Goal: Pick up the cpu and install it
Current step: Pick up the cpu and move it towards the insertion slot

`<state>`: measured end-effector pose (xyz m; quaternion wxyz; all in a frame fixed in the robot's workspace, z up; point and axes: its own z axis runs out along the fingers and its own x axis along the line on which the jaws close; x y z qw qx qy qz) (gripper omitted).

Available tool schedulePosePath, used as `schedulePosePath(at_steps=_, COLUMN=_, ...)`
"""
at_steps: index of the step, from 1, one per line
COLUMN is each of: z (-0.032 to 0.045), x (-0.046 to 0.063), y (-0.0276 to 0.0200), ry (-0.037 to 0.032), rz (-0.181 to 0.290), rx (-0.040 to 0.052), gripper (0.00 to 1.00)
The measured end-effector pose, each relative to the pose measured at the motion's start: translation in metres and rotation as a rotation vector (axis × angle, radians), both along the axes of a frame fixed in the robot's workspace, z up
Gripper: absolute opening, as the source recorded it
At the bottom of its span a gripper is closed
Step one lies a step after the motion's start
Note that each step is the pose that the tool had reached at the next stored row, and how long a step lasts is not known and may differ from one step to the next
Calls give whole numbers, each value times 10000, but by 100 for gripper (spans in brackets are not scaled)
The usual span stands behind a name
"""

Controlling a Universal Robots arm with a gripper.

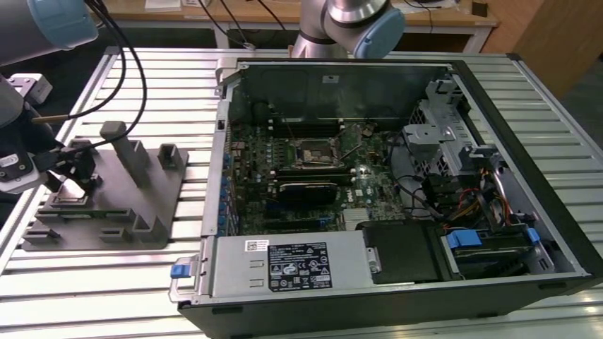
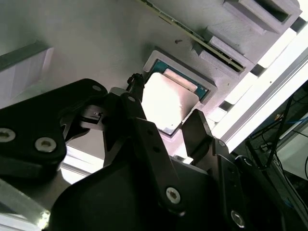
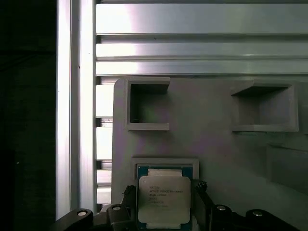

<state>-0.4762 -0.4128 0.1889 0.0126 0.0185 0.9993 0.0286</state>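
Black gripper [image 3: 164,191] sat open astride the silver-grey square cpu [image 3: 164,204]. Off-centre closing risked cocking it in its grey plastic tray [image 3: 216,144].

The cpu [image 3: 164,198]: small, square, silver-topped; seated flat in grey tray [image 3: 211,144].

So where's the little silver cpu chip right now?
The cpu sits in a square pocket of the grey tray, at the exterior view's left, beside the open computer case, with the tool close over it in both wrist views.
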Motion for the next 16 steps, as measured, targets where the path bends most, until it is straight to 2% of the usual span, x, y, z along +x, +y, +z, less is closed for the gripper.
schedulePosePath(at_steps=16, z=-66, x=-9, y=15, ry=1, rz=0, rx=-37, gripper=59)
